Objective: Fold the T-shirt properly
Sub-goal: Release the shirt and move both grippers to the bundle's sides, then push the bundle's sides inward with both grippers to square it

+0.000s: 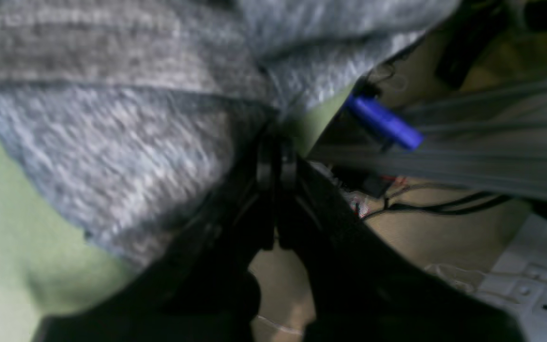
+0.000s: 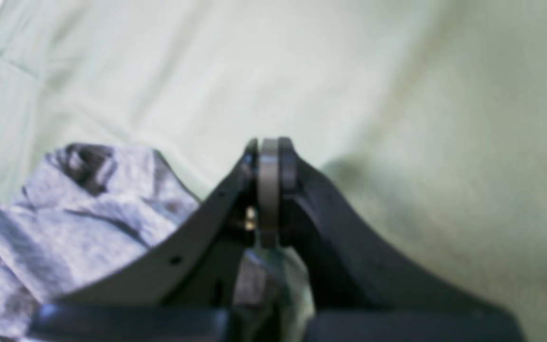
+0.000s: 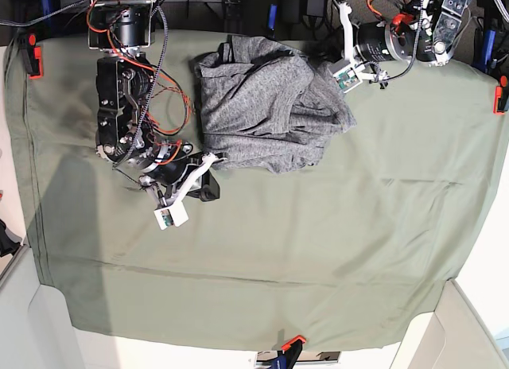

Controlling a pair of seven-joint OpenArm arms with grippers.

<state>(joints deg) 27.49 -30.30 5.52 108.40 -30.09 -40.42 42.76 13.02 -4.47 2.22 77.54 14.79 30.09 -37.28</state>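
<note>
T-shirt (image 3: 266, 102) is lying crumpled at the far middle of the green cloth (image 3: 318, 250) covering the table. Its edge is being pinched by the left gripper (image 1: 276, 142), jaws clamped on fabric. Right gripper (image 2: 269, 161) is closed, empty, just beside the shirt's near corner.

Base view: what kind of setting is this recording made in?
Most likely a robotics lab bench: a table under an olive-green cloth sheet held by orange clamps, two cabled arms at the far edge, and a grey T-shirt lying crumpled.
</note>
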